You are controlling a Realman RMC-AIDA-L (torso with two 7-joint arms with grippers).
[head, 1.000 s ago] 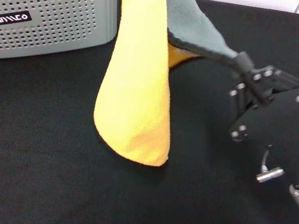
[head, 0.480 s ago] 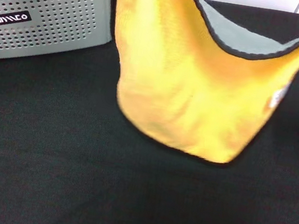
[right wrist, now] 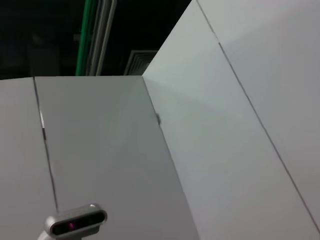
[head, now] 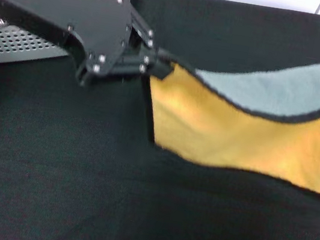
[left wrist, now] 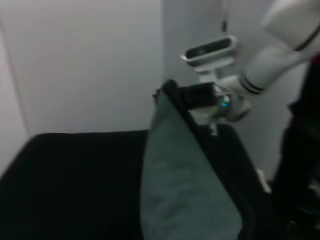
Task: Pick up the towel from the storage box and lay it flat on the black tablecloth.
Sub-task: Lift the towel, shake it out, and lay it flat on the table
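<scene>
Plain white walls (left wrist: 80,65), pale panelled partitions (right wrist: 225,125) meeting at a corner, green pipe (right wrist: 88,37) beyond.

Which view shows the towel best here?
The head view: the towel hangs stretched above the tablecloth, yellow face and grey side both visible, one corner in the left gripper. The left wrist view shows only grey; the right wrist view shows none.

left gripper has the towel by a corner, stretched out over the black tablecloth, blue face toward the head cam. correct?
One detail is wrong: the face toward the head camera is yellow-orange, not blue, with the grey face showing along the top. The head view shows it. The rest holds: the left gripper grips the towel by a corner, stretched out over the black tablecloth.
</scene>
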